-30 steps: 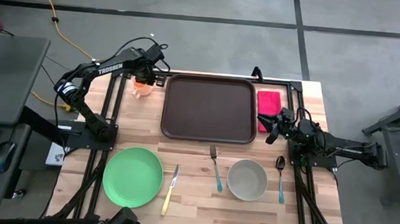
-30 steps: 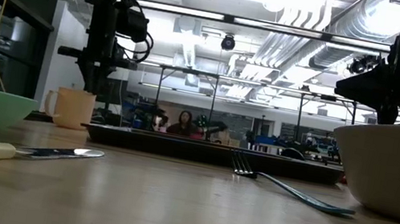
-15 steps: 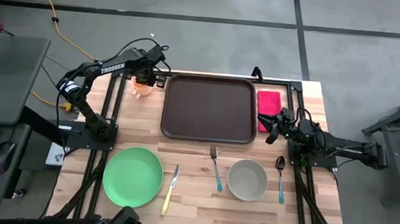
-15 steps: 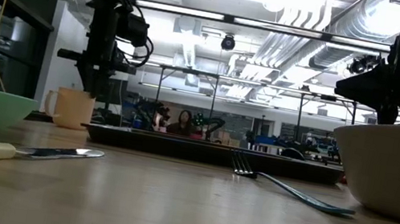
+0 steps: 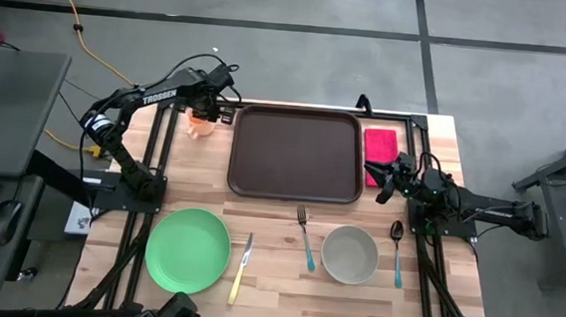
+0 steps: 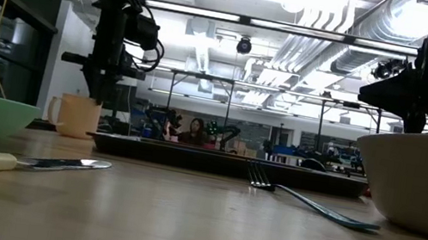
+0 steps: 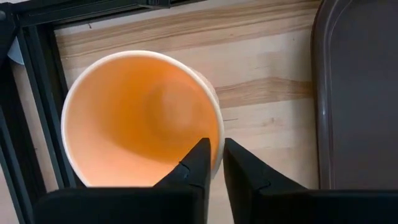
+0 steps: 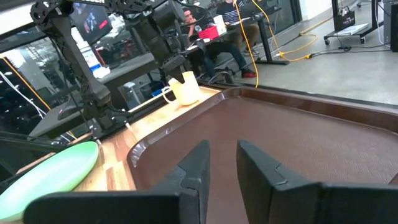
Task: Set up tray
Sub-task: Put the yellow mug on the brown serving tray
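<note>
Tray (image 5: pixel 296 153) sits bare at the far middle of the wooden table (image 5: pixel 274 288), and both pincers flank it. Over on the left, the left gripper (image 5: pixel 210 106) hangs above the orange cup (image 5: pixel 200 124), fingers pinched onto the cup's wall at the rim, one inside and one outside, right there in the wrist view (image 7: pixel 210 163). The tray's left rim runs just beside that pincer. Nearer me from it, well apart, lie the green plate (image 5: pixel 188 249) and the yellow-handled knife (image 5: pixel 240 269). Moving across: fork (image 5: pixel 304 237), then the pale bowl (image 5: pixel 349 254), both nearer than the tray. On the right, the right gripper (image 5: pixel 390 176) hovers at the tray's right edge, fingers slightly parted, holding nothing. The red napkin (image 5: pixel 381 144) lies just beyond it, the spoon (image 5: pixel 397 251) nearer me.
</note>
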